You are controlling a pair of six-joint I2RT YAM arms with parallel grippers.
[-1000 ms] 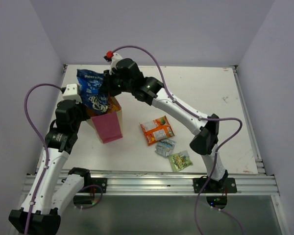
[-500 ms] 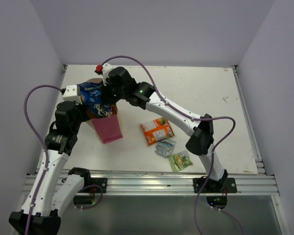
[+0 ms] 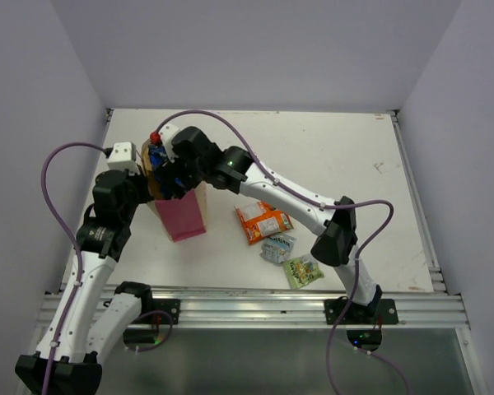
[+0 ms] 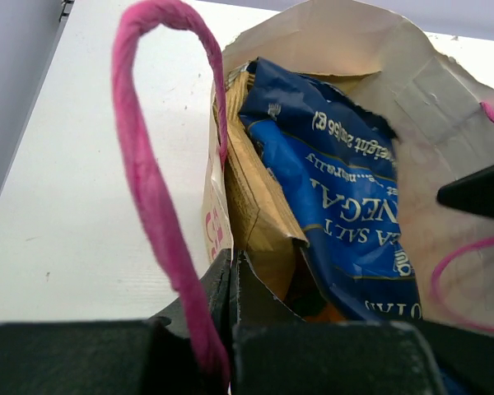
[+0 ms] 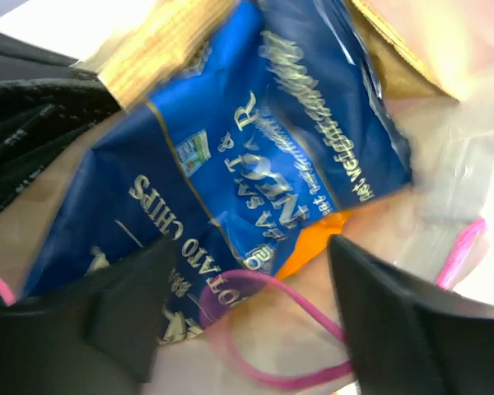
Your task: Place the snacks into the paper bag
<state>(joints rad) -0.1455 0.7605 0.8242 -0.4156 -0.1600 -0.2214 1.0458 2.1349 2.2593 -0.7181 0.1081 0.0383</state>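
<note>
The paper bag (image 3: 182, 216) stands upright at the left of the table, its pink side facing the camera. My left gripper (image 4: 230, 270) is shut on the bag's near rim (image 4: 216, 222), beside a pink cord handle (image 4: 152, 197). Inside lie the dark blue chip bag (image 4: 337, 189), a tan bag (image 4: 251, 197) and an orange bag (image 5: 313, 240). My right gripper (image 5: 255, 317) hangs open in the bag's mouth (image 3: 166, 174), just above the blue chip bag (image 5: 230, 140) and holding nothing. An orange-red pack (image 3: 263, 220), a small silver-blue packet (image 3: 278, 247) and a small green packet (image 3: 303, 270) lie on the table.
The three loose packets lie close together right of the paper bag, under the right arm's forearm (image 3: 288, 193). Purple cables loop over both arms. The table's (image 3: 354, 164) back and right parts are bare white surface, edged by walls.
My right gripper came down with the dark blue chip bag, lowered it into the paper bag and opened, letting it go. The left gripper kept its hold.
</note>
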